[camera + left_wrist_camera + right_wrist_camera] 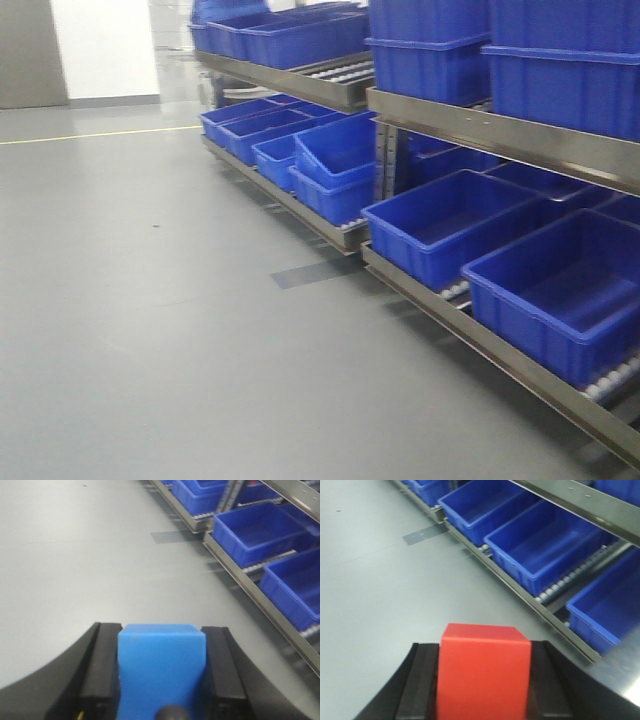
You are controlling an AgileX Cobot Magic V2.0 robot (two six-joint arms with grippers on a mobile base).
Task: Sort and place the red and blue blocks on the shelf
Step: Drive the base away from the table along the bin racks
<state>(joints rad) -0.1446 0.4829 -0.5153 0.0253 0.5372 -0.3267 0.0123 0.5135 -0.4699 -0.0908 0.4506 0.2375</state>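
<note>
My left gripper (pixel 161 630) is shut on a blue block (pixel 162 670), held between its two black fingers (pixel 100 665) above the grey floor. My right gripper (pixel 482 647) is shut on a red block (pixel 482 675), held the same way. The shelf (pixel 480 125) stands to the right, with blue bins (pixel 445 220) on its sloping roller levels. It also shows in the left wrist view (pixel 250 587) and the right wrist view (pixel 530 602). Neither gripper shows in the front view.
Grey floor (pixel 150 300) spreads to the left, with a dark patch (pixel 310 272) near the shelf foot. A yellow line (pixel 90 135) runs across the far floor. Upper shelf levels hold stacked blue bins (pixel 430 45). Lower bins (pixel 545 545) look empty.
</note>
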